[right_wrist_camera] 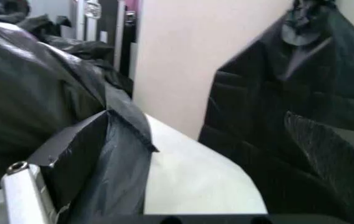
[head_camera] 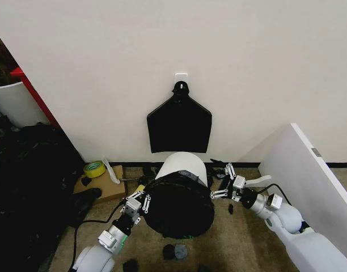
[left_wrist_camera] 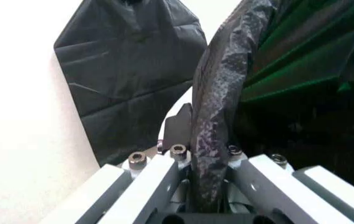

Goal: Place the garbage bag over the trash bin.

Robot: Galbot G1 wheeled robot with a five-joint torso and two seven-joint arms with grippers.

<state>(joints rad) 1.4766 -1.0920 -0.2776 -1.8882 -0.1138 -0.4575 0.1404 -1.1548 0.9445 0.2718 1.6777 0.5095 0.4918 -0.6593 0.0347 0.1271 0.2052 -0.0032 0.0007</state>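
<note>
The trash bin [head_camera: 185, 165] is round and white and stands on the floor against the wall. The glossy black garbage bag [head_camera: 179, 205] is stretched over its near side and mouth. My left gripper [head_camera: 140, 202] is at the bag's left edge. In the left wrist view that gripper [left_wrist_camera: 209, 144] is shut on a bunched strip of the garbage bag [left_wrist_camera: 221, 84]. My right gripper [head_camera: 221, 184] is at the bin's right side, open. In the right wrist view the bag [right_wrist_camera: 111, 154] drapes over one of its fingers [right_wrist_camera: 77, 144], with the white bin rim [right_wrist_camera: 189, 172] between the two.
A flat black fan-shaped bundle of bags [head_camera: 179, 124] hangs on the wall above the bin. Left of the bin lie a tape roll [head_camera: 94, 168] on a cardboard box [head_camera: 105, 187] and a black heap [head_camera: 26, 187]. A white panel [head_camera: 309, 181] stands right. Small black lumps [head_camera: 174, 251] lie in front.
</note>
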